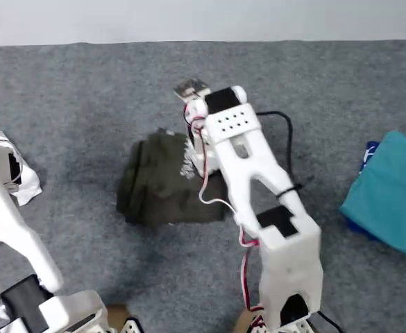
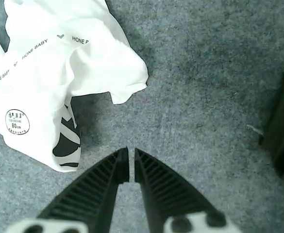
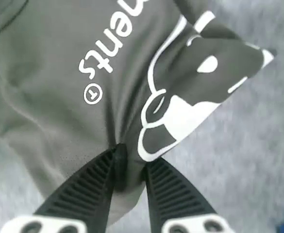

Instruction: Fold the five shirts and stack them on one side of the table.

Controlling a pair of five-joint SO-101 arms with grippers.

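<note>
A dark olive shirt (image 1: pixel 164 184) with white print lies roughly folded mid-table. In the right wrist view my right gripper (image 3: pixel 128 167) is shut on a fold of this olive shirt (image 3: pixel 74 97), near its printed patch. The right arm (image 1: pixel 258 187) stretches over the shirt's right edge. A white shirt (image 1: pixel 22 182) lies bunched at the table's left edge beside the left arm (image 1: pixel 1 208). My left gripper (image 2: pixel 131 165) hovers just short of the white shirt (image 2: pixel 49 63), shut with nothing between its fingers. A folded teal shirt (image 1: pixel 390 194) rests on a blue one (image 1: pixel 369 154) at the right edge.
Grey carpet-like cloth (image 1: pixel 85 97) covers the table, with open room at the back and between the olive and teal shirts. The olive shirt's edge (image 2: pixel 283 131) shows off to one side in the left wrist view.
</note>
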